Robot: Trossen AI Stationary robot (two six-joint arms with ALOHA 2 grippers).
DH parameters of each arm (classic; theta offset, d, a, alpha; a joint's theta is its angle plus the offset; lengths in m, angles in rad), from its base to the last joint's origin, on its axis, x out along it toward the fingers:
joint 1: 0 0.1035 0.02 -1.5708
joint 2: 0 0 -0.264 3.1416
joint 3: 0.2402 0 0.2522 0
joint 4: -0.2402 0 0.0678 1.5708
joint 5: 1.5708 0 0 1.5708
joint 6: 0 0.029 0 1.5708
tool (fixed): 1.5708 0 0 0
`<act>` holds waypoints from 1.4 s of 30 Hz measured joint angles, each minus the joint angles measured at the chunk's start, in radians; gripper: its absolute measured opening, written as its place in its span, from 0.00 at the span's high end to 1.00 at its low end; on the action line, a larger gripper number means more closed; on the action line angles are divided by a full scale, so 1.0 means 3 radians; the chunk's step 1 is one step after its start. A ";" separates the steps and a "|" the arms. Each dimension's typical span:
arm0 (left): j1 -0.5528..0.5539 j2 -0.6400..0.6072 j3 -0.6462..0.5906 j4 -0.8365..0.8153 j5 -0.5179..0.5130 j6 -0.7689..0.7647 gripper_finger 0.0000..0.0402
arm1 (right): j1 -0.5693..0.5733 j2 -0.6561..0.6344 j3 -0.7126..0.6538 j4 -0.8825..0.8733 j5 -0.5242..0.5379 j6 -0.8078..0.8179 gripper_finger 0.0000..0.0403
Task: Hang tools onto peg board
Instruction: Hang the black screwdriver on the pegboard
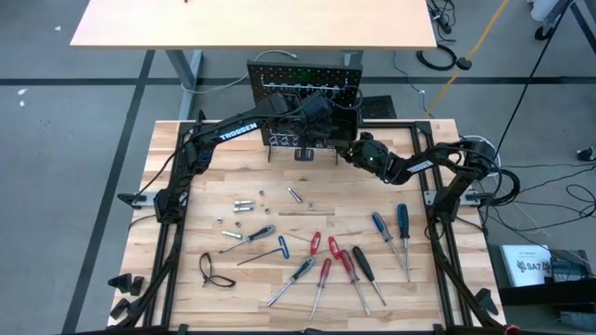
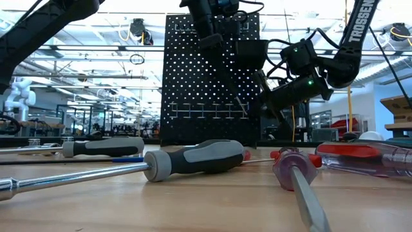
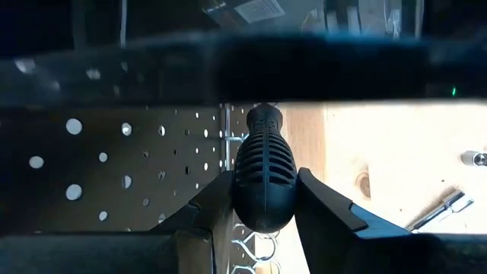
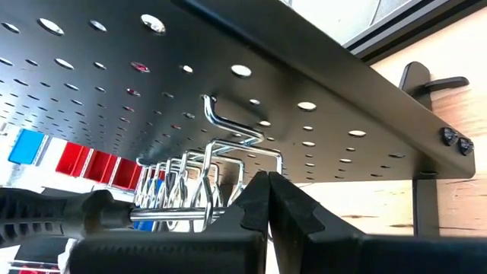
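The black peg board (image 1: 279, 79) stands upright at the table's far edge, with a silver hook rail (image 2: 206, 111) low on its face. My left gripper (image 1: 321, 116) is up in front of it, shut on a black-handled screwdriver (image 3: 264, 175). The screwdriver's silver shaft (image 2: 232, 87) slants down to the wire loops at the rail's right end (image 4: 198, 183). My right gripper (image 1: 346, 149) is shut, its fingertips (image 4: 266, 183) close to the same end of the rail. Other tools lie on the table: red screwdrivers (image 1: 340, 261), blue ones (image 1: 396, 223), a blue T-handle key (image 1: 270, 249) and silver bits (image 1: 244, 205). My left gripper pinches the ribbed black handle (image 3: 264, 199) between its two fingers, one on each side near the butt end. The fingers slant down toward the board and lie along the tool. The screwdriver is clear of the table, tilted, with its shaft among the rail's loops (image 4: 171, 217). My right gripper's shut fingertips are at the hook rail's right end; I cannot tell whether they touch it.
The loose tools fill the near half of the tabletop (image 1: 298, 223), and a black looped cord (image 1: 216, 272) lies near left. The board's thin leg (image 4: 426, 190) is beside my right gripper. A second table (image 1: 251, 23) is beyond the board.
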 joint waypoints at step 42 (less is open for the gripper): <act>0.0083 -0.0066 0.0004 0.0001 0.0124 -0.0175 0.19 | 0.0001 0.0003 -0.0003 -0.0035 -0.0015 -0.0093 1.00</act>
